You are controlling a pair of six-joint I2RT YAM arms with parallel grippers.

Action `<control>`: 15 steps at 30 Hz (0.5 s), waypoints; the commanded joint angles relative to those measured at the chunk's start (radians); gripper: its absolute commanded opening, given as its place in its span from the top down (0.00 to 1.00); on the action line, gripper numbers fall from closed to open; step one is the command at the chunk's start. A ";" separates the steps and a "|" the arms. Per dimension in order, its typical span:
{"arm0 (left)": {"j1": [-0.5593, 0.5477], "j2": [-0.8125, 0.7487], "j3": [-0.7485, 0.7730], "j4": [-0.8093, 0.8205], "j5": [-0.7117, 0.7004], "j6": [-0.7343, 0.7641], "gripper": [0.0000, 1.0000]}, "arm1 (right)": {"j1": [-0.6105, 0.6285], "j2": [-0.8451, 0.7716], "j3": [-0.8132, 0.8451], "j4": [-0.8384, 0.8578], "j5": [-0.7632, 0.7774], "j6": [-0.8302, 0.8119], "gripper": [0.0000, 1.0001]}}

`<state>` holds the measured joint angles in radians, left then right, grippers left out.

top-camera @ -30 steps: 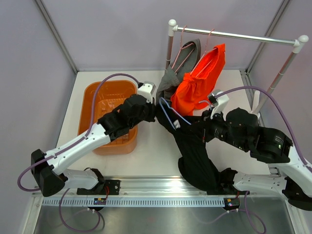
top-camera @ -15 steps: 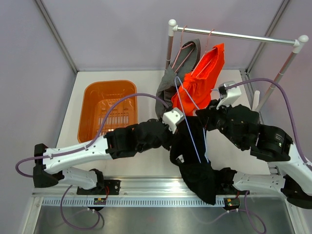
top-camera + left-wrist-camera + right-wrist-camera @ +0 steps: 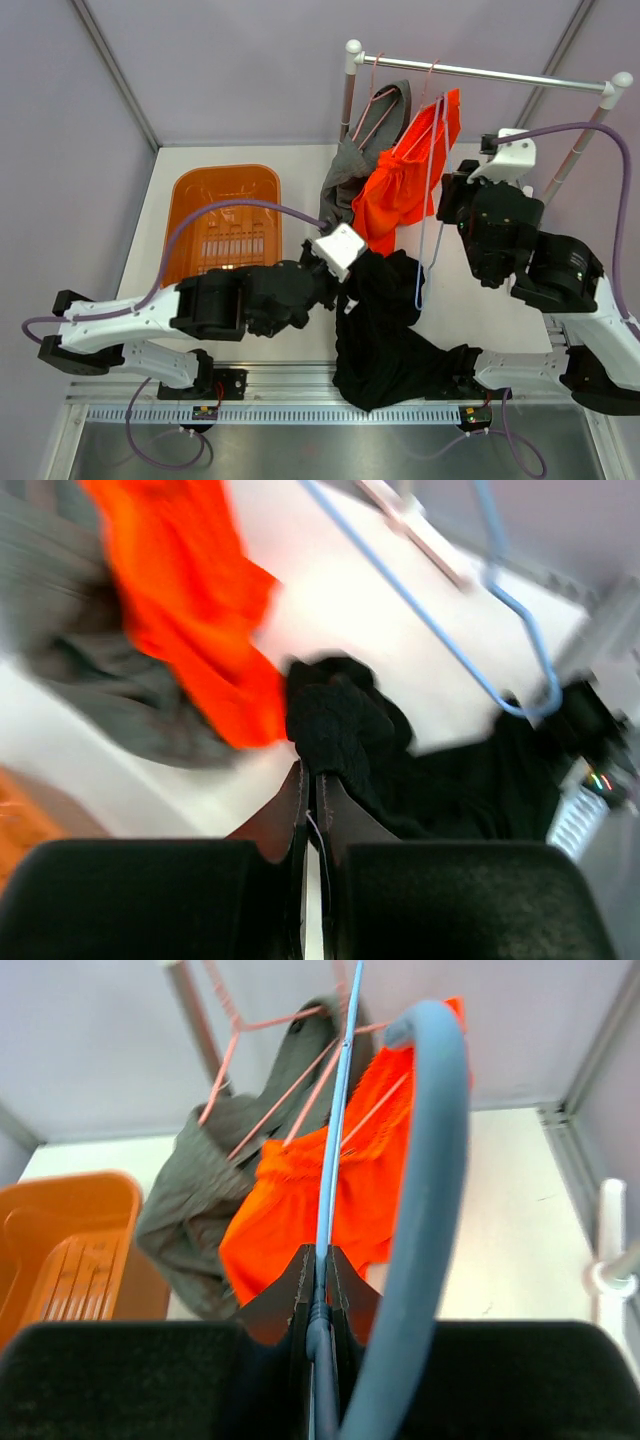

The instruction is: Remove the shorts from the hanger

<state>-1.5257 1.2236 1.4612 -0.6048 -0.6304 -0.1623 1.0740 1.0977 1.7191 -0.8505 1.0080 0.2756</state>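
Note:
The black shorts (image 3: 385, 335) hang above the table, and my left gripper (image 3: 343, 278) is shut on their upper fold (image 3: 335, 720). My right gripper (image 3: 452, 200) is shut on a thin blue hanger (image 3: 428, 200) and holds it upright. The hanger is bare, and its lower end is close to the black fabric. In the right wrist view the hanger wire (image 3: 335, 1110) runs up from the closed jaws. The orange shorts (image 3: 400, 185) and the grey shorts (image 3: 350, 165) hang on pink hangers from the rail (image 3: 500, 74).
An orange basket (image 3: 225, 225) stands on the table at the left, with its rim in the right wrist view (image 3: 60, 1250). The rack's white posts stand at the back and at the far right. Grey walls enclose the table.
My left gripper lifted the black shorts. My right gripper lifted the blue hanger up and back to the right, so the hanger now stands bare.

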 commanded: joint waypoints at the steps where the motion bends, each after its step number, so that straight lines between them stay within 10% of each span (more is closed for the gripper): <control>1: 0.001 -0.082 0.184 0.098 -0.331 0.160 1.00 | -0.028 -0.028 0.040 0.030 0.133 -0.044 1.00; 4: 0.001 -0.088 0.319 0.299 -0.489 0.457 1.00 | -0.031 -0.041 0.031 -0.024 0.138 -0.004 1.00; 8: 0.004 -0.076 0.378 1.004 -0.482 1.059 1.00 | -0.031 -0.078 -0.013 -0.041 0.097 0.030 1.00; 15: 0.042 0.002 0.617 1.246 -0.336 1.466 1.00 | -0.032 -0.090 -0.061 -0.098 0.090 0.071 1.00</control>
<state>-1.4933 1.2232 2.0579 0.3576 -1.0203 1.0103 1.0470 1.0145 1.6833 -0.9337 1.0794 0.3042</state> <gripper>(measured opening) 0.022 0.140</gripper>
